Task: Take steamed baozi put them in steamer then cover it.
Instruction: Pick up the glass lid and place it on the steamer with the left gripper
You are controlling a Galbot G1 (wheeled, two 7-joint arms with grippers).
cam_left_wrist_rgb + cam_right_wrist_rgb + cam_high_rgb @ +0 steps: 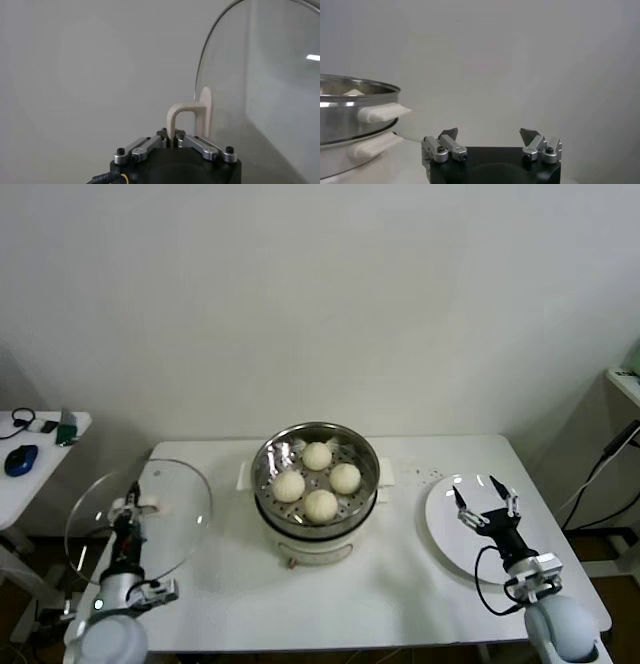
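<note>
Soft, even light; faint shadows.

Four steamed baozi (pixel 317 479) lay in the steamer (pixel 316 529) at the table (pixel 400 584) centre. The cover (pixel 160 524) was held up in the left gripper, a plate (pixel 440 519) near the right edge.

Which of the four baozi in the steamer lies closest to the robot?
The baozi at the front of the steamer, nearest the camera; the other three sit farther back, toward the wall.
</note>
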